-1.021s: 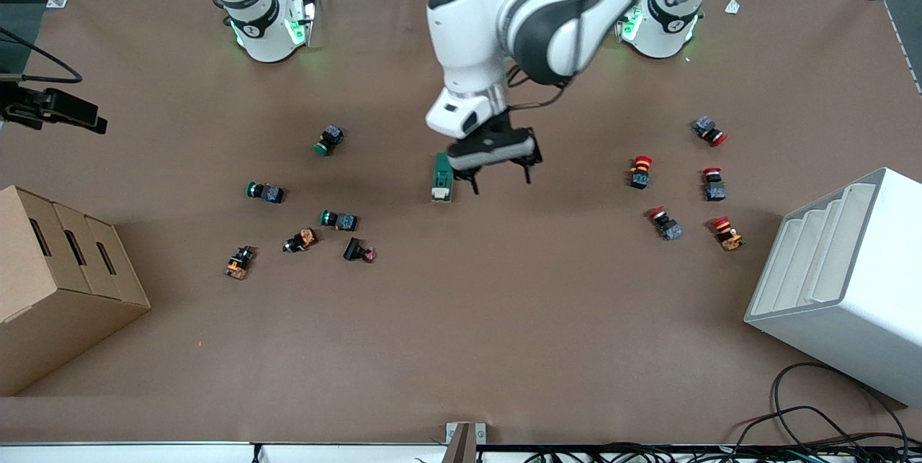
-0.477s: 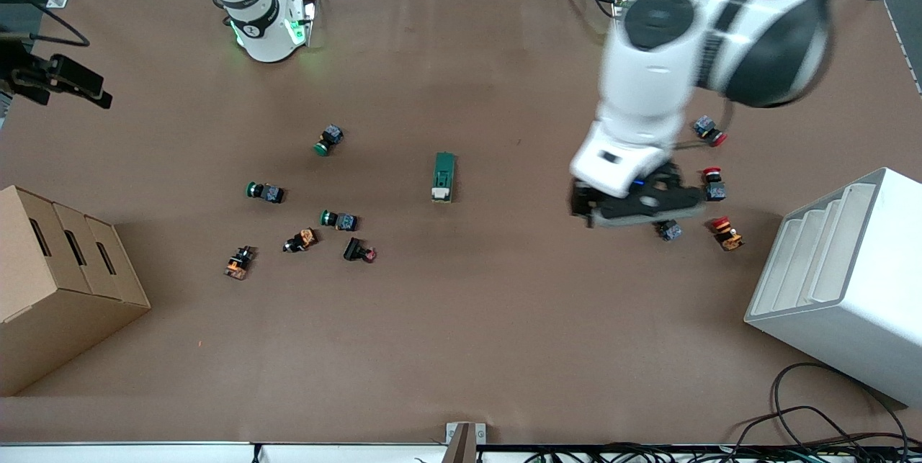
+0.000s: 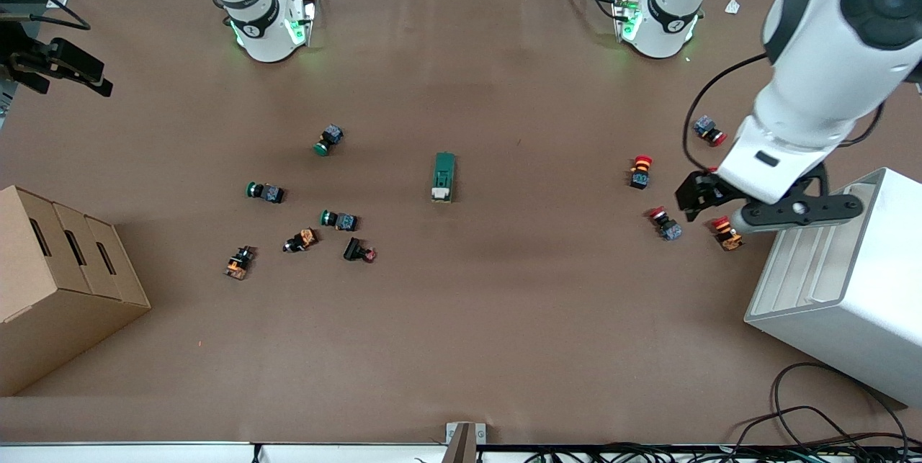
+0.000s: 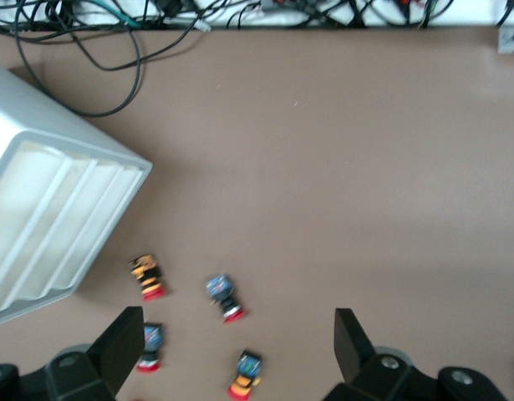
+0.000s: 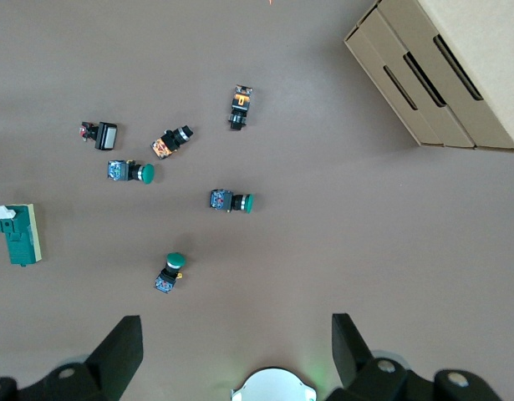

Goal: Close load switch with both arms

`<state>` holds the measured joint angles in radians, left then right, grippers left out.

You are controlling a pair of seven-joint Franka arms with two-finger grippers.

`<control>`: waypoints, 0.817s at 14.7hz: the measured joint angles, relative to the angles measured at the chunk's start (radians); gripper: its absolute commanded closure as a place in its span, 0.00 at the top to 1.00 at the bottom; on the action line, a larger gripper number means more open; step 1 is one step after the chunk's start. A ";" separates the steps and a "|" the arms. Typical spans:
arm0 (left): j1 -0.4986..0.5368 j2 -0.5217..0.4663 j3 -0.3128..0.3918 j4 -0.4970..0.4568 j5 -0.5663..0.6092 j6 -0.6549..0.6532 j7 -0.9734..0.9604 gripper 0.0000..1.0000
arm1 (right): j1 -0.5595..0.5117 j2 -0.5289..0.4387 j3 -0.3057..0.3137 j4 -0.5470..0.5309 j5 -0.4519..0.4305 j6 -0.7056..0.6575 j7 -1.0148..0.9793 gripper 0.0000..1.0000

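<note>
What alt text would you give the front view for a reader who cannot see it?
The load switch lies alone mid-table on brown paper, untouched. The left gripper, open, hangs over red push buttons beside a white rack at the left arm's end. Green push buttons and a cardboard box lie toward the right arm's end.

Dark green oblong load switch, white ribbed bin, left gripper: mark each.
Dark green oblong load switch [image 3: 444,176], front view, green body.
White ribbed bin [image 3: 875,290], front view, outer wall.
Left gripper [image 4: 238,342], left wrist view, midway between fingertips, open.
</note>
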<state>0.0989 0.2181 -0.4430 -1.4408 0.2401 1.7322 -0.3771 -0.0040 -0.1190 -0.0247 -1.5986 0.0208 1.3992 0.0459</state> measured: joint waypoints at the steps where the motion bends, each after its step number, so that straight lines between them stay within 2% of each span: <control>1: 0.003 -0.016 -0.001 0.000 -0.002 -0.035 0.003 1.00 | 0.001 0.000 0.000 -0.001 0.000 0.000 0.000 1.00; 5: 0.007 -0.094 0.027 -0.021 -0.090 -0.106 0.014 1.00 | 0.005 -0.001 -0.011 -0.001 0.000 0.001 0.000 1.00; 9: -0.097 -0.189 0.218 -0.133 -0.185 -0.111 0.103 1.00 | 0.005 -0.005 -0.034 -0.001 0.012 -0.024 0.000 1.00; 12: -0.108 -0.247 0.280 -0.202 -0.209 -0.127 0.176 1.00 | 0.007 -0.014 -0.039 -0.001 0.015 -0.031 0.000 1.00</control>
<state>-0.0088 -0.0288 -0.1625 -1.6425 0.0311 1.6056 -0.2016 0.0025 -0.1329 -0.0639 -1.5993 0.0361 1.3686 0.0459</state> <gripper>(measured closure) 0.000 0.000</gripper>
